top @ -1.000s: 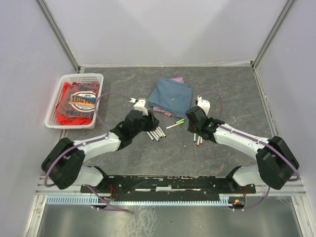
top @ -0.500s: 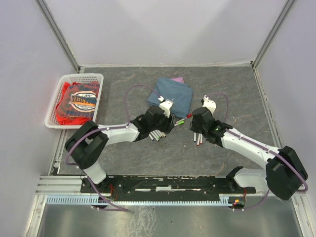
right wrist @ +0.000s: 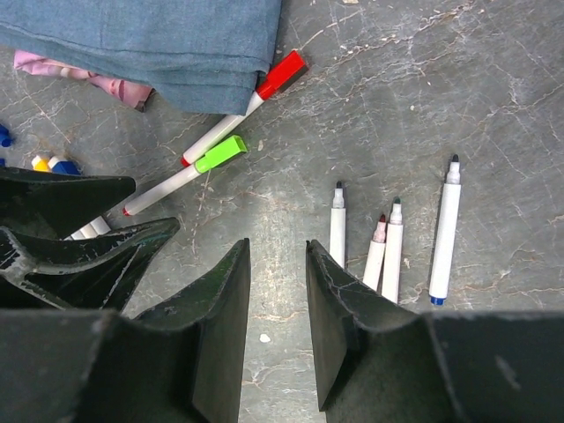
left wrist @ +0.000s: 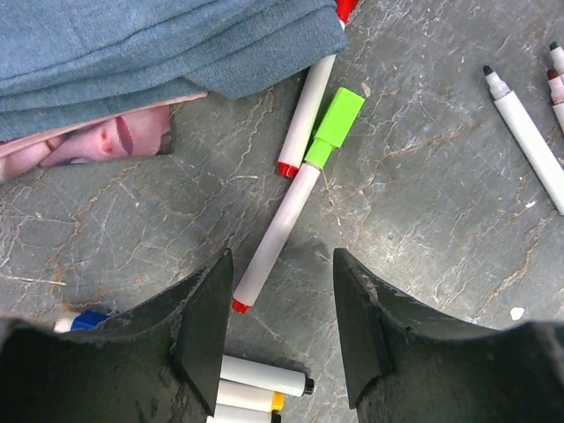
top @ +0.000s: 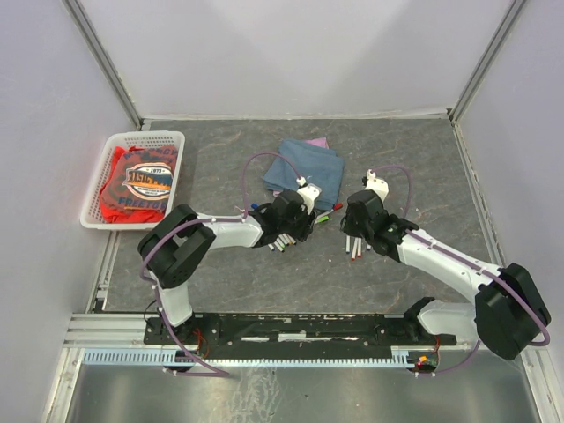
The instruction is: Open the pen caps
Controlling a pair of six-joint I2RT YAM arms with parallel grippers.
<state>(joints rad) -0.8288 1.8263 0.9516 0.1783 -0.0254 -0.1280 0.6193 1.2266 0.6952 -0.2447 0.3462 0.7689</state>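
Off at the left edge of the table (top: 220, 150): white basket (top: 145, 135) with a folded red printed cloth (top: 141, 181) inside. Left gripper (left wrist: 282, 326) half open and empty, the red tail end of the green-capped pen (left wrist: 293, 198) between its fingers, green cap (left wrist: 335, 119) on, just beside a red-capped pen (left wrist: 308, 115) tucked under the folded blue cloth (left wrist: 159, 44). Right gripper (right wrist: 278, 326) parted only narrowly, gripping nothing, near four uncapped pens (right wrist: 392, 251) lying flat on the tabletop.

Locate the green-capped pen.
In the left wrist view, the green-capped pen lies just ahead of the left gripper, beside the red-capped pen at the edge of the blue cloth.
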